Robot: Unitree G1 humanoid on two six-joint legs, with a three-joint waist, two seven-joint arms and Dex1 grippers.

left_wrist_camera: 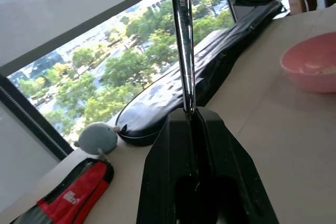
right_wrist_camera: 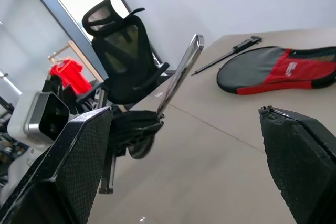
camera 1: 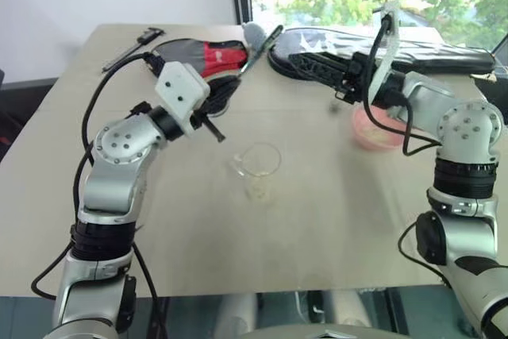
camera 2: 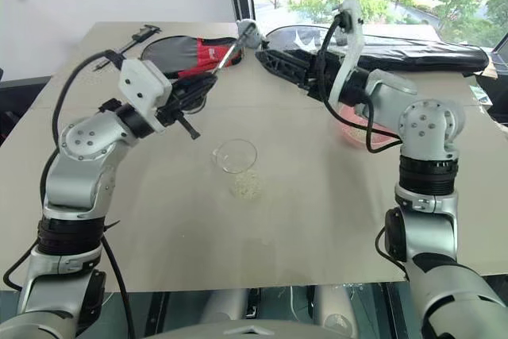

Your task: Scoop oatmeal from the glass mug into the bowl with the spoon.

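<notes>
Two grippers are raised above the table (camera 1: 317, 236). The left gripper (camera 2: 190, 89) pinches the spoon (camera 2: 228, 52) by its handle, the stem running up past the fingertips, well above the mug (camera 2: 236, 156). The right gripper (camera 1: 349, 85) has its fingers spread wide, holding nothing; the bowl (camera 1: 378, 130) sits just below and behind them.

Judging by this, the spoon is in hand but no scoop is under way. Next the spoon must pass to the right gripper. Some oatmeal (camera 2: 248, 184) lies at the bottom of the mug.

The table is beige, beside a window (left_wrist_camera: 121, 72) with trees outside.
</notes>
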